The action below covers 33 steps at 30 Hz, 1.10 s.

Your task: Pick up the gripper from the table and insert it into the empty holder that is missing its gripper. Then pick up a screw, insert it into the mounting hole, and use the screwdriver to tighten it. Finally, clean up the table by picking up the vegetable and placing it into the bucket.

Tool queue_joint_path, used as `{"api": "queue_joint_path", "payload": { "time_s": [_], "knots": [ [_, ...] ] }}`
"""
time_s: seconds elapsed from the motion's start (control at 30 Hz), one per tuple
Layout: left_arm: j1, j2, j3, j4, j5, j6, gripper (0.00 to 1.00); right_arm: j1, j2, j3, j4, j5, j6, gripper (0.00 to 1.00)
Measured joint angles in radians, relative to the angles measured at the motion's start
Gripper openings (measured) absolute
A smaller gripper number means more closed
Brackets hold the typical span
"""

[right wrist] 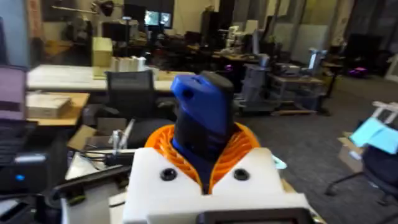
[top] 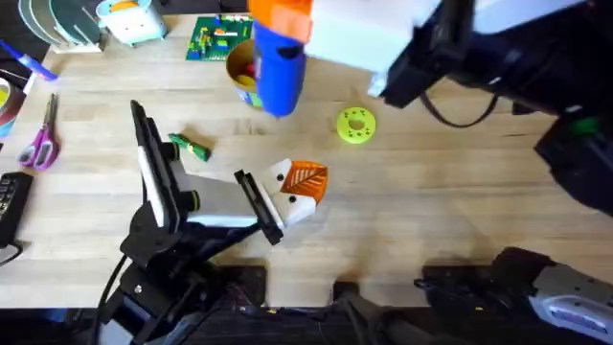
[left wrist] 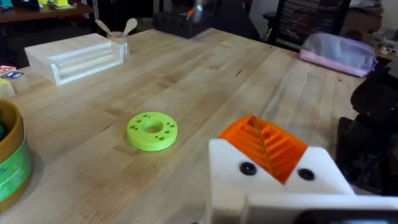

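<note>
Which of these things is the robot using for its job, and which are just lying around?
For the job:
- screwdriver, held up in the right gripper
- vegetable, on the table
- bucket

Just lying about:
- lime-green disc
- scissors
- green circuit board
- clear box

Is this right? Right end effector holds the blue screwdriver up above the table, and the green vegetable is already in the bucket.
Half right. The right end effector does hold the screwdriver raised above the table. But the vegetable is not in the bucket: the overhead view shows it lying on the table, beside the left arm.
</note>
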Motion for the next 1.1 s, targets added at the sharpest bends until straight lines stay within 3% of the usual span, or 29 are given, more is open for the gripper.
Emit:
{"api": "queue_joint_path", "payload": {
  "time_s": [0.17, 0.47, 0.6, 0.8, 0.87, 1.03, 1.1],
  "knots": [
    [0.000, 0.000, 0.000, 0.000, 0.000, 0.000, 0.006, -0.169, 0.021, 0.001, -0.106, 0.057, -0.222, 0.023],
    [0.000, 0.000, 0.000, 0.000, 0.000, 0.000, 0.006, -0.456, 0.345, 0.001, -0.214, 0.326, -0.771, 0.023],
    [0.000, 0.000, 0.000, 0.000, 0.000, 0.000, 0.006, -0.501, 0.461, 0.001, -0.228, 0.442, -1.004, 0.023],
    [0.000, 0.000, 0.000, 0.000, 0.000, 0.000, 0.006, -0.502, 0.655, 0.001, -0.351, 0.541, -1.321, 0.023],
    [0.000, 0.000, 0.000, 0.000, 0.000, 0.000, 0.006, -0.501, 0.689, 0.001, -0.377, 0.559, -1.361, 0.027],
    [0.000, 0.000, 0.000, 0.000, 0.000, 0.000, 0.006, -0.494, 0.697, 0.003, -0.416, 0.582, -1.391, 0.338],
    [0.000, 0.000, 0.000, 0.000, 0.000, 0.000, 0.006, -0.494, 0.696, 0.007, -0.410, 0.585, -1.389, 0.621]
  ]
}}
